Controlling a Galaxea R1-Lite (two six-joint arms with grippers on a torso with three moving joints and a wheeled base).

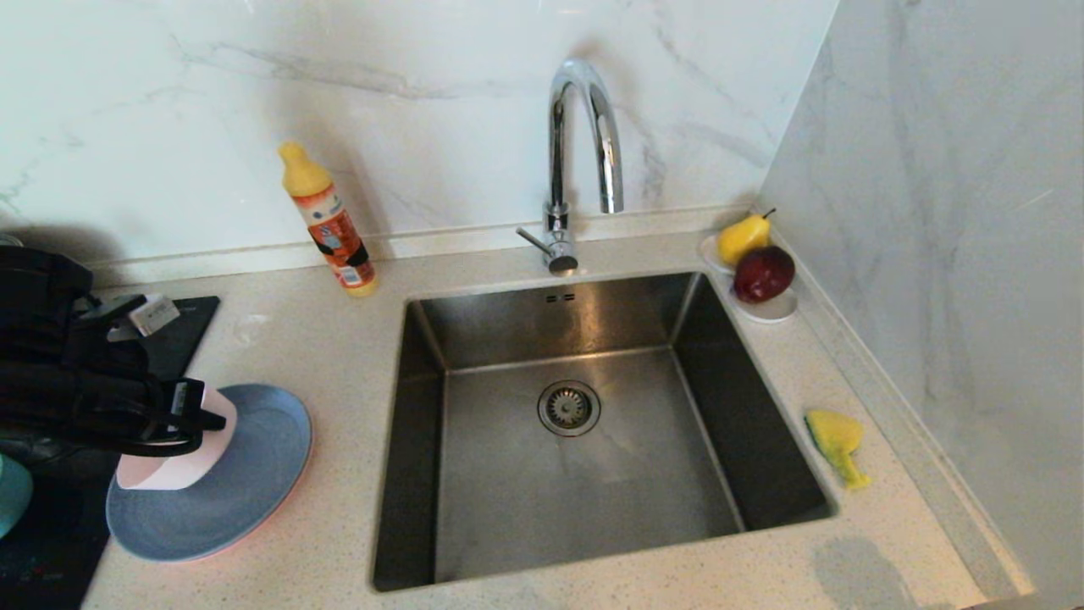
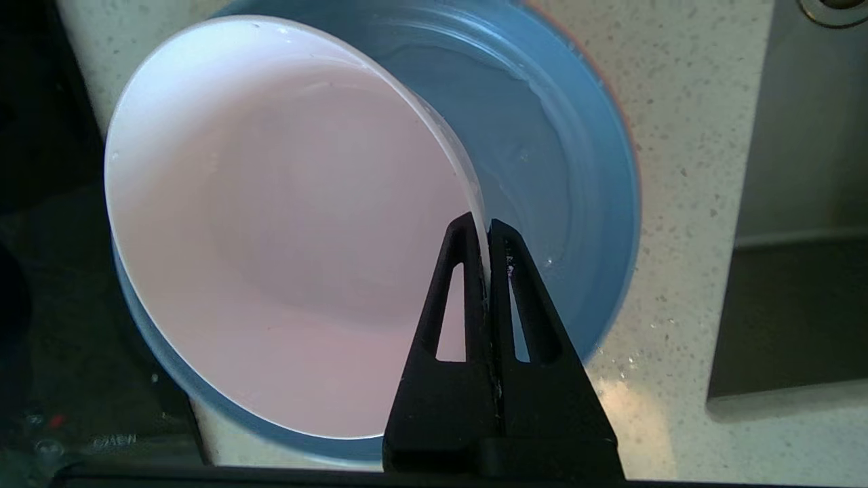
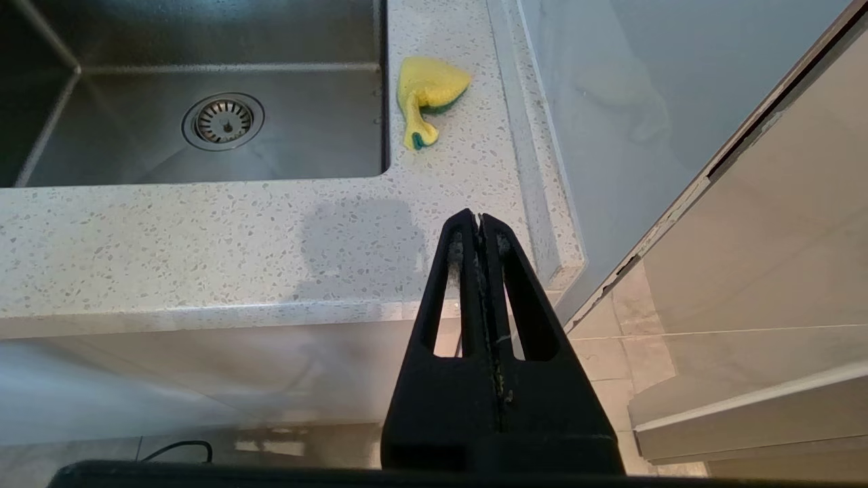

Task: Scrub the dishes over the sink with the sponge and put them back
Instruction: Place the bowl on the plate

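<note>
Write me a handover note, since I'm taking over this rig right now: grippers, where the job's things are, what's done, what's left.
Left gripper: shut on the pale pink bowl rim, tilted over the grey-blue plate left of the sink.
Right gripper: shut, empty, parked off the counter's front edge.
Sponge: on the counter right of the sink, already used.
Teal bowl: at far left.
Done: scrubbing, plate put back.
Left: letting go of the bowl, withdrawing.
</note>
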